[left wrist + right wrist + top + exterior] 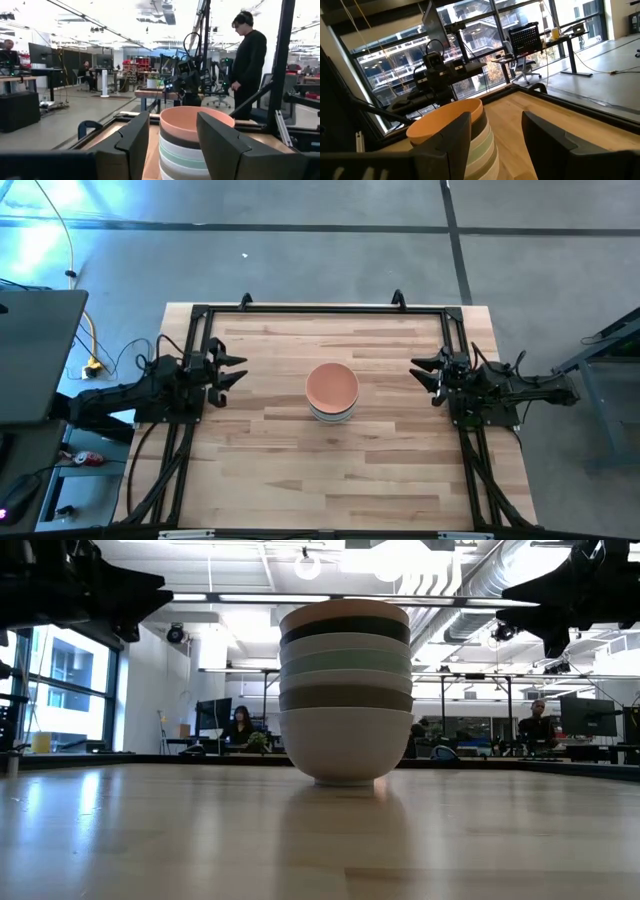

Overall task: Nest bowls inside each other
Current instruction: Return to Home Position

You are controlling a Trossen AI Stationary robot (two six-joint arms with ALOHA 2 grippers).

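A workshop with a grey concrete floor [300, 240] surrounds the pale wooden bench [300, 470]. People [241, 726] sit far behind the bowls [332, 398]. The left gripper [228, 372] and right gripper [428, 372] flank the bowls, well apart, jaws spread. The bowls stand nested mid-bench, the peach bowl [332, 383] topmost.

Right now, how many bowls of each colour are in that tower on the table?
White or pale grey bowls: 3
Mint green bowl: 1
Olive-grey bowl: 1
Black bowl: 1
Peach bowl: 1
Total: 7 bowls, all nested in one stack, peach on top.
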